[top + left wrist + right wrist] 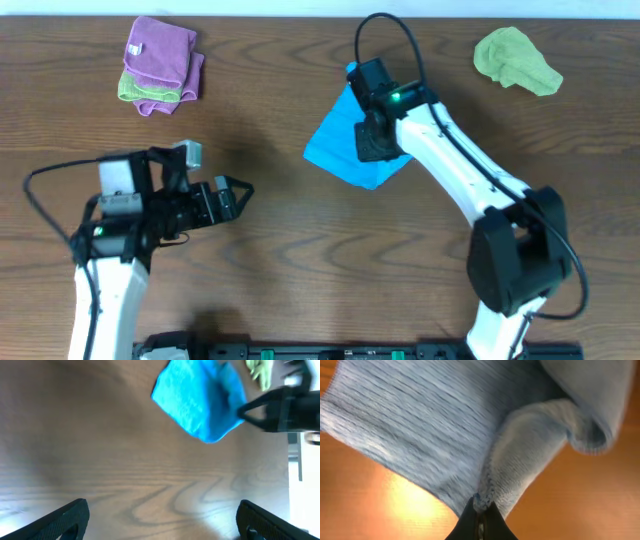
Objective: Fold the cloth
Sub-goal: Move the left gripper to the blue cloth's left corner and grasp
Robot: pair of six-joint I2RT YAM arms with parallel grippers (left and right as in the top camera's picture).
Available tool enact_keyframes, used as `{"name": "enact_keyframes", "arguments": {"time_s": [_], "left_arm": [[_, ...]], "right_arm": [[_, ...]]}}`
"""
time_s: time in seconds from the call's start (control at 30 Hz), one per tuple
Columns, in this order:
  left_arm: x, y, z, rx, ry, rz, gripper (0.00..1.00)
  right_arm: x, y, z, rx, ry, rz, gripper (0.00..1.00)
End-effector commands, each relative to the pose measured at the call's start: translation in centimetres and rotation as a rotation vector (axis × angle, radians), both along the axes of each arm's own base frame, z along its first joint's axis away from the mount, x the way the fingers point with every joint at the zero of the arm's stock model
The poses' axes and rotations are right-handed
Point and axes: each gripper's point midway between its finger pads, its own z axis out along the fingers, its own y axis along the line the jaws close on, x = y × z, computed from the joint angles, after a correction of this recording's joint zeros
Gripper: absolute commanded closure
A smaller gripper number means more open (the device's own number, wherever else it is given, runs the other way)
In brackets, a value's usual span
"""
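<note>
A blue cloth (338, 143) lies partly lifted at the table's middle back. My right gripper (376, 142) is shut on its edge; in the right wrist view the fingertips (481, 512) pinch a corner of the blue cloth (435, 425), which hangs and folds over above the wood. The left wrist view shows the same cloth (197, 400) far ahead with the right arm beside it. My left gripper (232, 200) is open and empty over bare wood at the left, its fingers wide apart (162, 520).
A folded stack of purple and green cloths (160, 65) lies at the back left. A crumpled green cloth (515, 60) lies at the back right. The table's front edge carries a black rail (350, 352).
</note>
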Motion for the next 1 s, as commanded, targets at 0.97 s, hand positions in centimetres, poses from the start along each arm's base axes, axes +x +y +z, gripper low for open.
{"name": "enact_keyframes", "arguments": {"time_s": [0.97], "left_arm": [[7.1,-7.4,-5.7,-0.132,0.12,-0.136,0.05]], "right_arm": [[-8.5,-1.3,-1.3,0.184,0.031,-0.107,0.98]]}}
